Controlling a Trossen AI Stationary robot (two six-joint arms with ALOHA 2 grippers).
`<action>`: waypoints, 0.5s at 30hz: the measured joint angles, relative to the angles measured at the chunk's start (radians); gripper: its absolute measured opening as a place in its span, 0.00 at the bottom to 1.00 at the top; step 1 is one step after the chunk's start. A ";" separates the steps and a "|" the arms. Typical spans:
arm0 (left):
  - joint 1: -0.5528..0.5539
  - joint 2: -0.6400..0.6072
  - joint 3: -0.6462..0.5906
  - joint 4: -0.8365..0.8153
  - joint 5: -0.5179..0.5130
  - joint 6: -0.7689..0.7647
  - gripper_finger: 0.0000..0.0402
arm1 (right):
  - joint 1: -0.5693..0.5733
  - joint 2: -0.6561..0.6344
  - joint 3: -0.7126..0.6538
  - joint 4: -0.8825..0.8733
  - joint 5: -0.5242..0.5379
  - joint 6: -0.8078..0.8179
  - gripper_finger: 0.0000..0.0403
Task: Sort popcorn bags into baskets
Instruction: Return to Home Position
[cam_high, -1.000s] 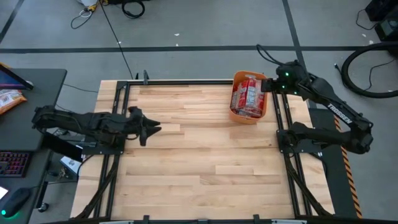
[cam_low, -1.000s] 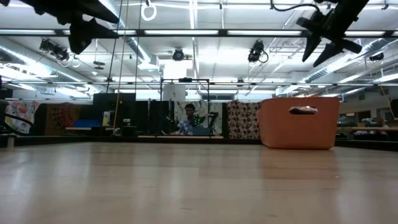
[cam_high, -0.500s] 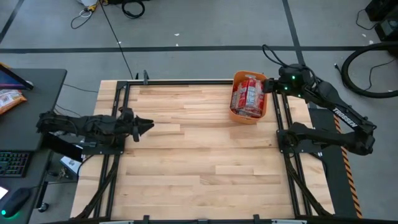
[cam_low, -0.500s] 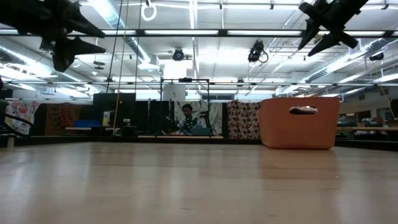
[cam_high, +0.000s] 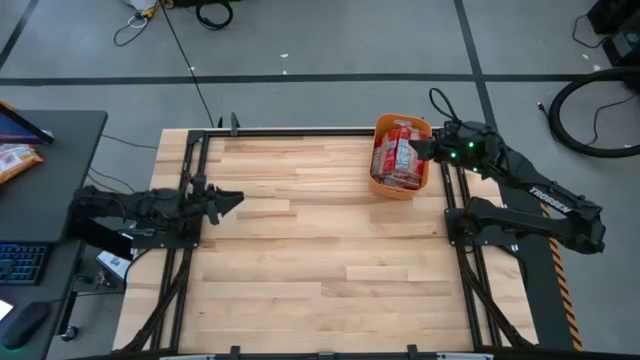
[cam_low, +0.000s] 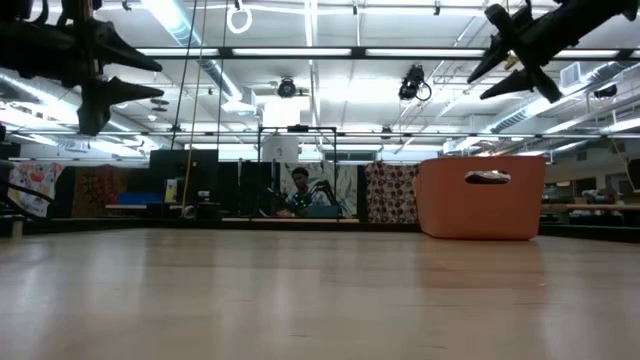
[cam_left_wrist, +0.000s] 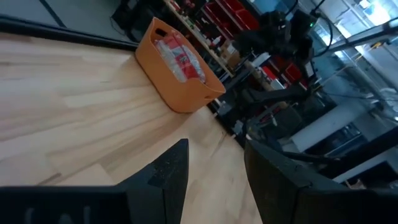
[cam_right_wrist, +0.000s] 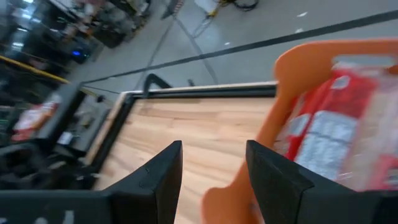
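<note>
I record the wooden table (cam_high: 320, 270) with the orange basket (cam_high: 398, 192) at the upper right of the high view, the popcorn bags (cam_high: 398, 152) piled inside it. The right gripper (cam_high: 418, 150) hangs above the basket's right rim, fingers parted, empty. The left gripper (cam_high: 232, 199) sits at the table's left edge, likewise parted, empty.

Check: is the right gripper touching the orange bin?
Apart. The low view shows the right gripper hanging well above the rim of the orange bin, with the room's background visible between them. The high view merely overlaps the two from above.
</note>
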 joint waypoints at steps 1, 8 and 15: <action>0.000 -0.011 -0.010 0.002 0.001 -0.005 0.40 | 0.006 -0.011 -0.024 0.029 -0.011 0.014 0.45; 0.000 -0.062 -0.070 0.023 0.001 -0.055 0.40 | 0.046 -0.073 -0.163 0.177 -0.032 0.094 0.45; 0.000 -0.062 -0.130 0.119 0.002 -0.066 0.40 | 0.078 -0.121 -0.254 0.211 -0.031 0.158 0.45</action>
